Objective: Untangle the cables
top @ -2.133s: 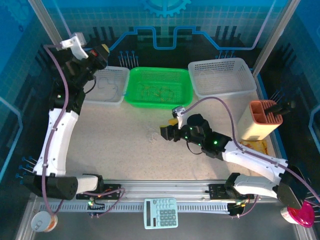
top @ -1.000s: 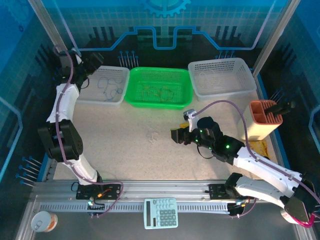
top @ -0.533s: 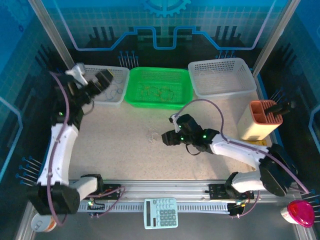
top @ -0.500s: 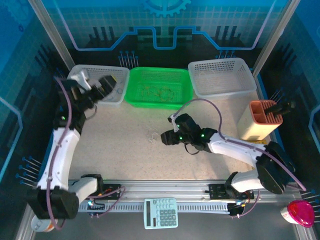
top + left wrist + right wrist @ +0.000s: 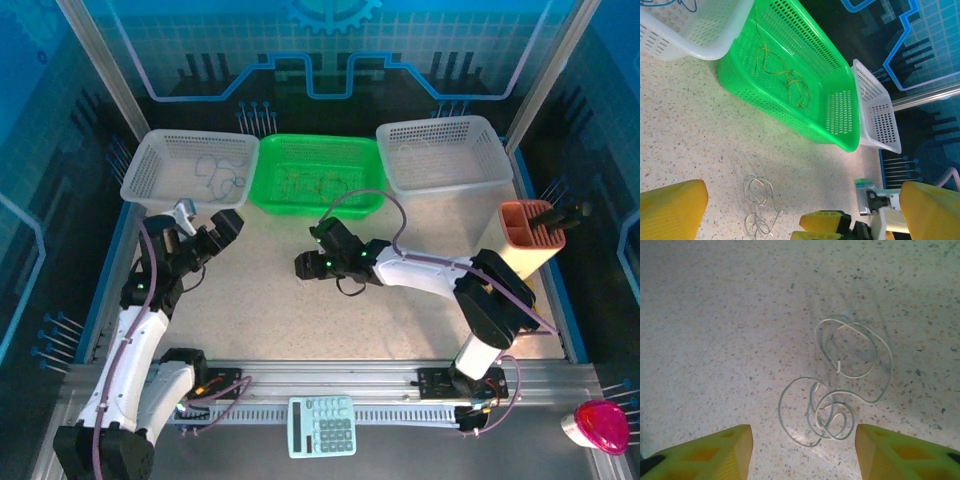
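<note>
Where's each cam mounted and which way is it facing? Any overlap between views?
Top external: above and behind the bases, looking down on the table; shows both arms, left hand, right hand.
Left wrist: on the left arm, facing across the table at the green basket; own yellow fingers in the bottom corners.
Right wrist: facing straight down at the whitish cable; own fingers along the bottom.
Shared: both wrist views catch that cable.

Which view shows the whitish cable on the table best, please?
The right wrist view: the whitish cable lies close up, every loop traceable. The left wrist view shows the cable small near the bottom edge; from above it is mostly hidden under the right hand.
</note>
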